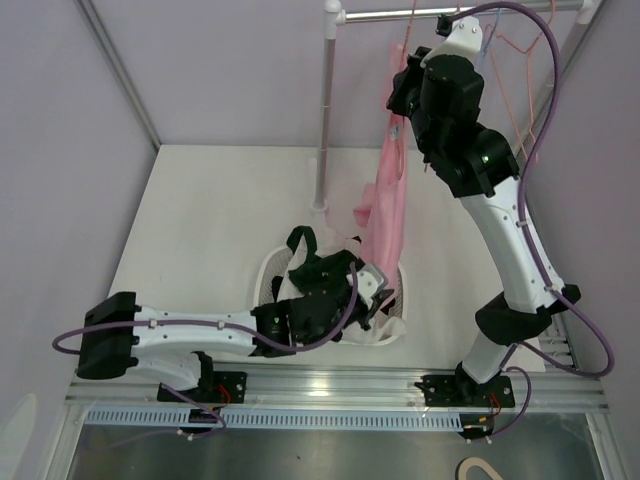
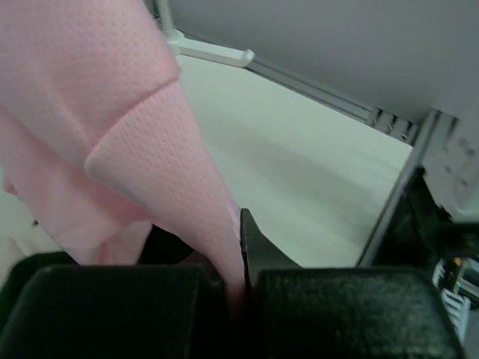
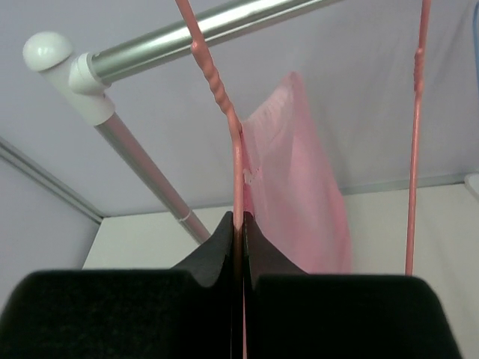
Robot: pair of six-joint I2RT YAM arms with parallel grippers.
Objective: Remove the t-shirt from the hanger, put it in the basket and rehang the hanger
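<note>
Lavender-walled cell, white bench, silver clothes rail across the top on a white corner joint.

Progress: looks like mid-pull, not done. Both grasps are in place, but the shirt isn't off yet.

Right gripper: jaws fully closed, pinching the thin pink wire hanger on the straight run below its twisted neck. The hanger goes up past the rail; the hook itself is out of frame. Looks like it's bracing the hanger. A second pink wire hangs apart on the right, untouched; I can't tell whether it's a spare or part of the same hanger.

The pink mesh t-shirt sits just behind the held wire. Its top edge peaks high, so I judge it's on the hanger at that end.

Left gripper: jaws clamped together with a fold of the same pink fabric between them, no visible gap. The cloth rises from there toward the rail.

In the top view the shirt runs as one long strip from the right gripper's height down to the left gripper, which is low over a white slatted basket on the bench.

Left to do: get the upper end off the hanger shoulders. I can't see the neckline, so I can't tell how much is hooked.
</note>
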